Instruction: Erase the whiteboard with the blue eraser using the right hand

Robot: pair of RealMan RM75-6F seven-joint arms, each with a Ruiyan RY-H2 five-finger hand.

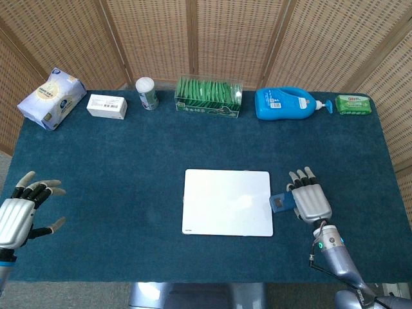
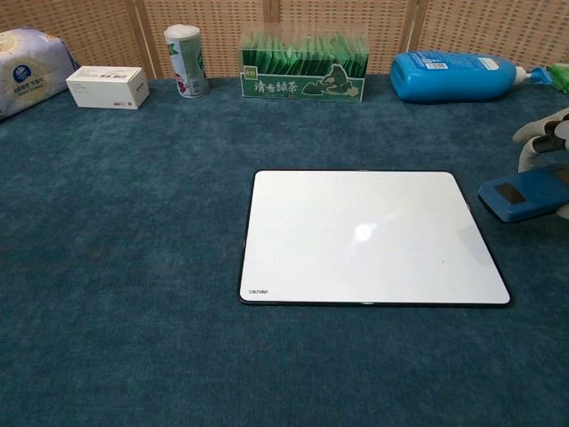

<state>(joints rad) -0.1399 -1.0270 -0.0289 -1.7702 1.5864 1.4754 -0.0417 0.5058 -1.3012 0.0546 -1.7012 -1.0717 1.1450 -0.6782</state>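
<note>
One whiteboard (image 1: 226, 203) is lying at frame centre on the counter (image 1: 129, 161). The right robot hand (image 1: 310, 201) is gripping one blue eraser (image 1: 280, 203) just right of it. The left robot hand (image 1: 19, 212) is hovering spread, holding nothing, lower left.

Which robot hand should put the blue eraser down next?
The right hand. It already holds the eraser, just off the whiteboard. The left hand is empty at the table's far left edge.
</note>
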